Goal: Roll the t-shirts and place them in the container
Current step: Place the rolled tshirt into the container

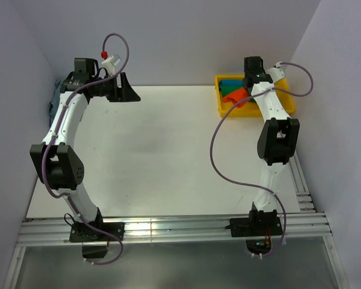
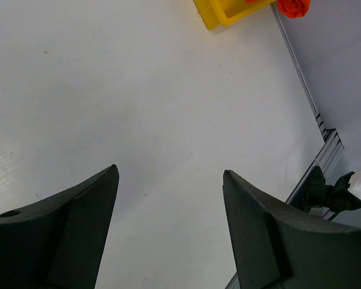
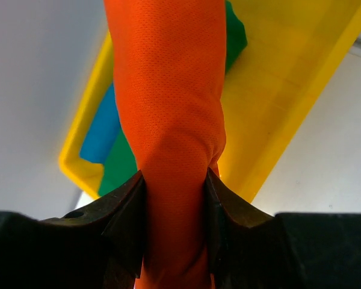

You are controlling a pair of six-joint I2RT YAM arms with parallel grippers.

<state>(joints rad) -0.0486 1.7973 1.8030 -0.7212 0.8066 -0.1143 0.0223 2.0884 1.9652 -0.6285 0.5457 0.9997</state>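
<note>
An orange-red t-shirt, bunched into a thick roll, is clamped between the black fingers of my right gripper above the yellow bin. In the top view the same orange t-shirt hangs over the bin at the back right, under my right gripper. A blue t-shirt and a green t-shirt lie in the bin. My left gripper stands open over bare white table, nothing between its fingers; in the top view it is at the back left.
The white table spreads between the arms. A metal rail runs along the near edge and another along the right. White walls close the back and sides. A bluish cloth shows behind the left arm.
</note>
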